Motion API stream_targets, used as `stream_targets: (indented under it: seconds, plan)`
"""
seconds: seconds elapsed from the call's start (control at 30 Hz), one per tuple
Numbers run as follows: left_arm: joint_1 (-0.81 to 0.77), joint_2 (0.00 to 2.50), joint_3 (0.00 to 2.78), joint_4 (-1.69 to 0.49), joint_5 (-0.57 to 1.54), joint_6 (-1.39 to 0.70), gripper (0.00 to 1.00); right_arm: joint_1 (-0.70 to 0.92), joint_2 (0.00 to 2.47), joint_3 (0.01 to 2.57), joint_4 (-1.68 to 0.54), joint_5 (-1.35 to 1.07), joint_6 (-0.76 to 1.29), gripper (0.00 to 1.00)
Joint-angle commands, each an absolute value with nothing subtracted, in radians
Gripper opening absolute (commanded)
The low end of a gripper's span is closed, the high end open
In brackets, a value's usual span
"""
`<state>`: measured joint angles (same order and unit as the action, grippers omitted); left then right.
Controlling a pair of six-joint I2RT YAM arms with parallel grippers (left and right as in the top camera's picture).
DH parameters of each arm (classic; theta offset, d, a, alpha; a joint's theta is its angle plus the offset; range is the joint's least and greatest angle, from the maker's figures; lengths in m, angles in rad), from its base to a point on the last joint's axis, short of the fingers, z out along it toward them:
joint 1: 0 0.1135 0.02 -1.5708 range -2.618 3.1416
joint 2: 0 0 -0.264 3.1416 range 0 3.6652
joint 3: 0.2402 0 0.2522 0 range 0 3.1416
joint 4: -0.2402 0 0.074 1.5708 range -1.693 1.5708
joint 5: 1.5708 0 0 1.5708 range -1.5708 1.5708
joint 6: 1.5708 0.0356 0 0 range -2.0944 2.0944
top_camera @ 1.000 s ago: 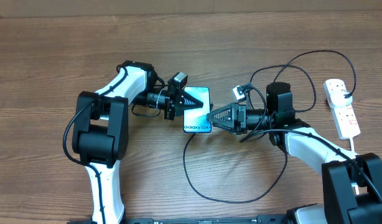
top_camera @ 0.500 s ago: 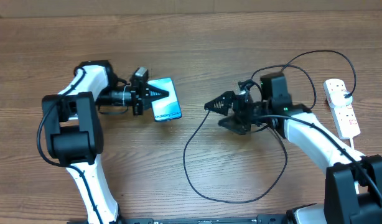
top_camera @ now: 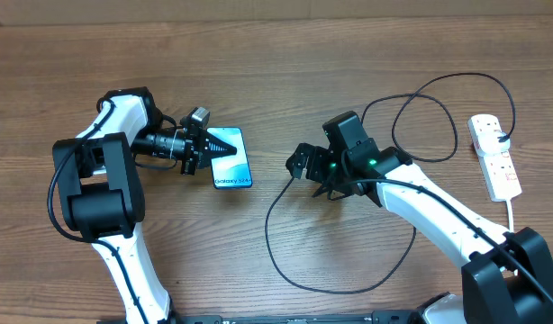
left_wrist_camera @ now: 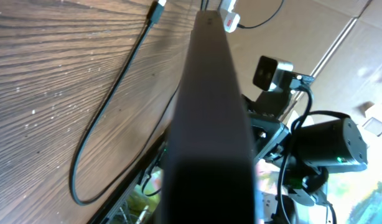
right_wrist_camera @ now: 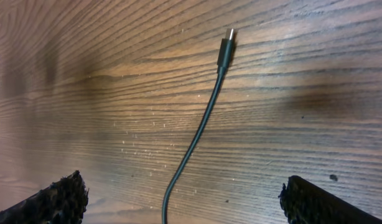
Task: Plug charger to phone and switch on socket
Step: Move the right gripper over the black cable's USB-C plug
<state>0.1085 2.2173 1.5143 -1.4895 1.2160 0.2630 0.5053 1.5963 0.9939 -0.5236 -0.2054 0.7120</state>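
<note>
**Plug end loose on the table under the spread right gripper; phone gripped off to the left**

A bare wooden table (top_camera: 258,54) fills the overhead view, with one arm reaching in from each near corner.

The socket (top_camera: 495,157) lies at the far right with its long axis near to far. It is well apart from both grippers and on the right arm's side.

The phone (top_camera: 233,169) sits left of centre, screen up, with its small text at the near short edge. The left gripper (top_camera: 224,145) is pressed together on its left long side. In the left wrist view the phone runs straight out from the camera as a dark, edge-on bar.

The charger (top_camera: 339,279) sprawls in a wide loop across the near middle of the table and climbs in a second loop toward the socket.

Its connector tip (right_wrist_camera: 228,36) lies free on the wood with nothing holding it. The right gripper (right_wrist_camera: 181,186) hangs over it with its fingers (right_wrist_camera: 54,199) spread wide and empty. In the right wrist view the tip points away from the camera, just ahead of the fingers. The last run of cable comes straight back between them, roughly near to far.

The right arm is plainly the nearer one to the tip, and the phone lies well to the left of it. By my reading, pinching the connector comes next. Neither plugging in nor switching on is done yet.
</note>
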Motion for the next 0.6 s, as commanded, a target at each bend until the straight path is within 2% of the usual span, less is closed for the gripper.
stream_targets:
  seconds: [0.0, 0.57]
  plan:
    - [0.111, 2.202, 1.53, -1.492, 1.216, 0.285, 0.04, 0.509, 1.599, 1.016, -0.522, -0.15, 0.706, 1.0]
    - [0.111, 2.202, 1.53, -1.495, 1.171, 0.285, 0.04, 0.509, 1.599, 1.016, -0.522, -0.15, 0.706, 1.0]
